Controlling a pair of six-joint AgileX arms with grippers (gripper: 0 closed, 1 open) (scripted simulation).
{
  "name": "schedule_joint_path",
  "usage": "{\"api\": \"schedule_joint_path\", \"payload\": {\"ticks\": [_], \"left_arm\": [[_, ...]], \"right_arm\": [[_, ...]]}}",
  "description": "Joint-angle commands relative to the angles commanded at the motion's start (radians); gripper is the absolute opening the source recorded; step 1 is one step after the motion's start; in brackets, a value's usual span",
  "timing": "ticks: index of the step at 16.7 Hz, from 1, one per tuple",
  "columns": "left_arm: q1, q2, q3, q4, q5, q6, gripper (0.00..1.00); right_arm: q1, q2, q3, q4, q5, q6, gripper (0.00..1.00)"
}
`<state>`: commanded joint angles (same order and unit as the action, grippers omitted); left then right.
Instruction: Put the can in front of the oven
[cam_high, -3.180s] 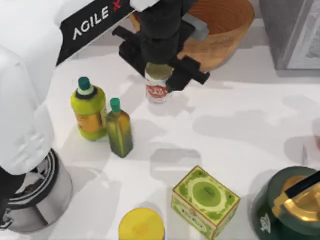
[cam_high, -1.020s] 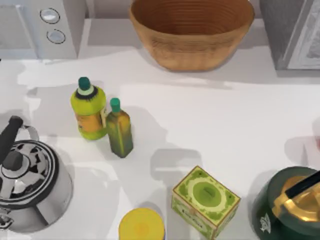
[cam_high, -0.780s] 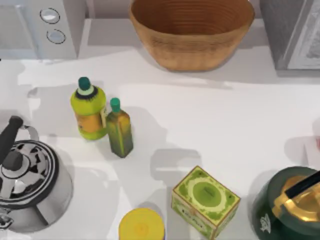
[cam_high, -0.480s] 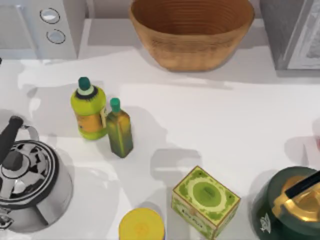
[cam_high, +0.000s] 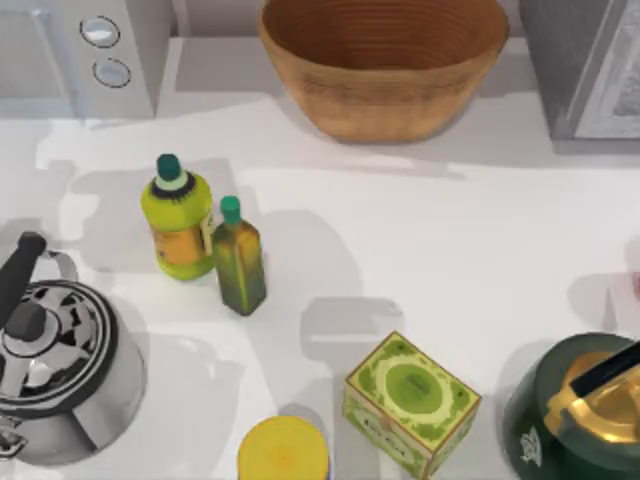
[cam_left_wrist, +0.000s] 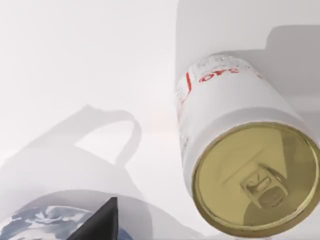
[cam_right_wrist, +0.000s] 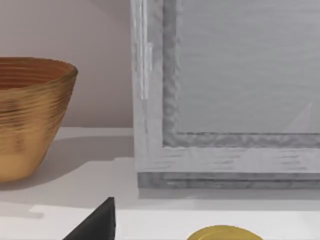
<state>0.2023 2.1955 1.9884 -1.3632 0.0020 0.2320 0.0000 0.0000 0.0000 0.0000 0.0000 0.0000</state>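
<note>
White red-labelled tin can with dull gold top stands upright on the white table in the left wrist view, apparently set down and released; fingers' spread can't be told; next, judge whether it fronts the oven.

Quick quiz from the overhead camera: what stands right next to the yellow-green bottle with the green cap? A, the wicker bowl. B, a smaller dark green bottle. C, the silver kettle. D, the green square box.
B: the smaller dark green bottle stands right beside the yellow-green bottle; the other things sit farther off.
</note>
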Motion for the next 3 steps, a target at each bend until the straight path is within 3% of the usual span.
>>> {"api": "schedule_joint_path", "payload": {"ticks": [3], "left_arm": [[-0.001, -0.002, 0.055, -0.057, 0.000, -0.001, 1.00]], "right_arm": [[0.000, 0.000, 0.000, 0.000, 0.000, 0.000, 1.00]]}}
